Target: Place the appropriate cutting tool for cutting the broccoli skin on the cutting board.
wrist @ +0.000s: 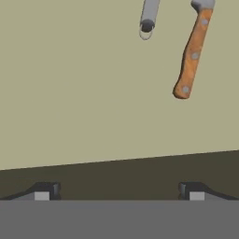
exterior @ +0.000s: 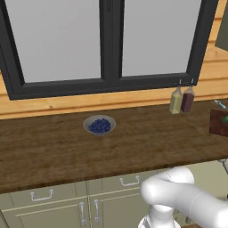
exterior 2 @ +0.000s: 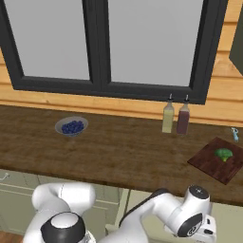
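Judging by how things lay, the task had barely begun. Nearest the camera on the hand, the gripper stood with its two dark tips far apart and nothing between them, so it was open and empty. Beyond the tips ran a dark band, and past that a pale olive surface on which two tools lay near the top of the hand view: a wooden handle with rivets, most likely a knife whose blade was cut off by the frame, and beside it a grey handle with a small ring at its end, whose working end was also out of sight. Neither was touched by the fingers.

Farther off, in the right base view, the cutting board sat on the brown countertop near its right end, and the broccoli rested on the board. No cutting tool lay on the board. A small blue thing lay just behind it; I could not tell what it was.

Farther along the counter stood two bottles under the window, and well to the left a bowl of blue berries.

What remained, then, was nearly everything: choosing the fitting tool, closing on it, carrying it over and setting it on the board next to the broccoli.
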Controlling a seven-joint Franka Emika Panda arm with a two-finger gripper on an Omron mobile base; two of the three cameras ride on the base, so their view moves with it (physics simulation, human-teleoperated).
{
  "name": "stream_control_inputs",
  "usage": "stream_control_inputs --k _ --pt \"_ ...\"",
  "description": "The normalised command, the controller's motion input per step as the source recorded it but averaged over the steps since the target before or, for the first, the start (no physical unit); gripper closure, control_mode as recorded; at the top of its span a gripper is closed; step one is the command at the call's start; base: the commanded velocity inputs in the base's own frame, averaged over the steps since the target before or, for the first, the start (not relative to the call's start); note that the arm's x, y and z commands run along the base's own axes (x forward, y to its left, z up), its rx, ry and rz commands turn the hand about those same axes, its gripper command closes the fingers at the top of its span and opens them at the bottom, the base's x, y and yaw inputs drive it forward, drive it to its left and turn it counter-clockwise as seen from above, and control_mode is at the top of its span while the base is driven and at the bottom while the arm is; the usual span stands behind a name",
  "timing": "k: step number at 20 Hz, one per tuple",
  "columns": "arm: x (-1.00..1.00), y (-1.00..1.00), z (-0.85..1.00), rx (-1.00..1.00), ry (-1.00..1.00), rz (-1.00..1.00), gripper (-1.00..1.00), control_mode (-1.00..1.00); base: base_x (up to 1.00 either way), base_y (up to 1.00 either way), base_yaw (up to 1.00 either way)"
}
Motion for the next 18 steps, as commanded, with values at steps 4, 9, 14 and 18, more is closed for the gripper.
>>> stream_control_inputs --k 4,9,14,18 --pt "-0.05 0.00 -0.06 -0.01 0.00 0.09 -1.00 -1.00 0.00 0.00 0.00" --pt "-0.34 0.00 0.00 0.00 0.00 0.08 -1.00 -1.00 0.00 0.00 0.00" --pt "-0.51 0.00 0.00 0.00 0.00 0.05 -1.00 -1.00 0.00 0.00 0.00" --pt "-0.46 0.00 0.00 0.00 0.00 0.04 -1.00 -1.00 0.00 0.00 0.00"
